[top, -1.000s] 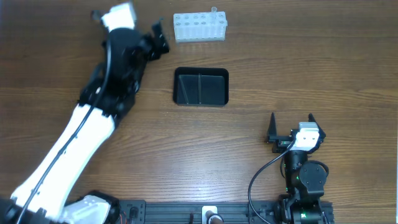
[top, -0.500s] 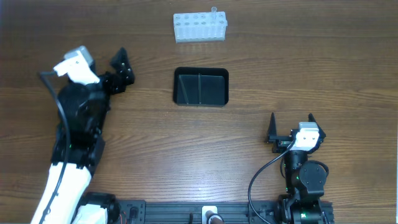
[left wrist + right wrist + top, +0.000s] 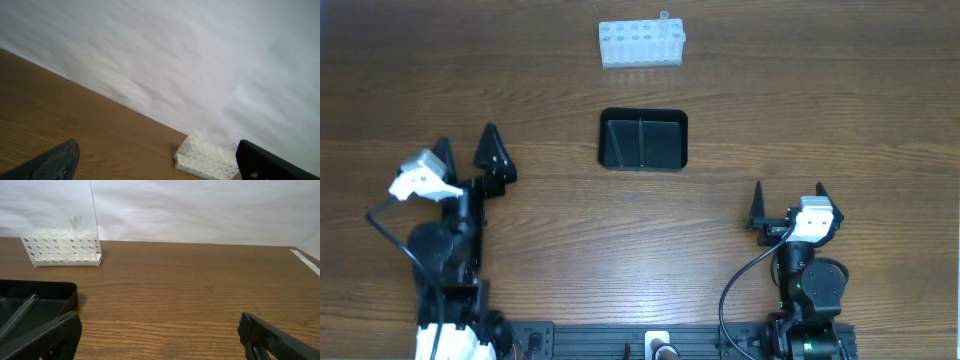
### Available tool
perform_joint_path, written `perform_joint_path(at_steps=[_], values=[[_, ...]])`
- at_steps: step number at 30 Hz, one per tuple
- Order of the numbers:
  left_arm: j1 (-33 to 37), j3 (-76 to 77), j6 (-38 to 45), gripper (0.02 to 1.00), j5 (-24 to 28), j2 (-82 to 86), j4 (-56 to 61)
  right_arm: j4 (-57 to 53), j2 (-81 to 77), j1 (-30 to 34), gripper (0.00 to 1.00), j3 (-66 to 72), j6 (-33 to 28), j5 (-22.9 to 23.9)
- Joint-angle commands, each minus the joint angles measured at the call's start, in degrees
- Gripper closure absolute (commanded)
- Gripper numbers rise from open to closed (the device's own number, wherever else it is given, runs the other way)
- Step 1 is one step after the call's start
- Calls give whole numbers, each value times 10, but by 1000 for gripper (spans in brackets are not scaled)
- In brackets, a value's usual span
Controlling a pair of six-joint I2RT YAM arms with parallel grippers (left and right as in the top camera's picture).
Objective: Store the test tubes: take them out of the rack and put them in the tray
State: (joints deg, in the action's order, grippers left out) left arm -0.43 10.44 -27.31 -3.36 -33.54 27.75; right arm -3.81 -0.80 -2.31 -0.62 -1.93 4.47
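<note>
The white test tube rack (image 3: 641, 44) stands at the far middle of the table, with one clear tube (image 3: 665, 18) upright at its right end. In front of it lies the black tray (image 3: 610, 150); the right wrist view shows a clear tube (image 3: 19, 314) lying in the tray (image 3: 55, 292). My left gripper (image 3: 465, 158) is open and empty at the left, well short of the rack (image 3: 207, 157). My right gripper (image 3: 788, 205) is open and empty near the front right, facing the rack (image 3: 62, 247) and its tube (image 3: 75, 221).
A white wall rises behind the table's far edge. Bare wooden tabletop lies between both grippers and the tray. A pale strip (image 3: 306, 260) lies on the table at the far right.
My left arm has pulled back from beside the rack to the left front of the table, its gripper open and empty. The right arm has not moved.
</note>
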Motion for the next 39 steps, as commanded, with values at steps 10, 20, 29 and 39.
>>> perform_joint_path(at_steps=[10, 20, 29, 39], values=[[3, -101, 9, 23, 5, 90, 41, -2, 5, -3, 9, 3, 2, -3], [3, -101, 31, 20, 3, 183, -171, -2, 5, -3, 7, 3, 2, -3], [35, -101, 56, 20, 10, 282, -318, -2, 5, -3, 9, 3, 2, -3], [38, -101, 137, 20, 10, 334, -319, -2, 5, -3, 7, 3, 2, -3]])
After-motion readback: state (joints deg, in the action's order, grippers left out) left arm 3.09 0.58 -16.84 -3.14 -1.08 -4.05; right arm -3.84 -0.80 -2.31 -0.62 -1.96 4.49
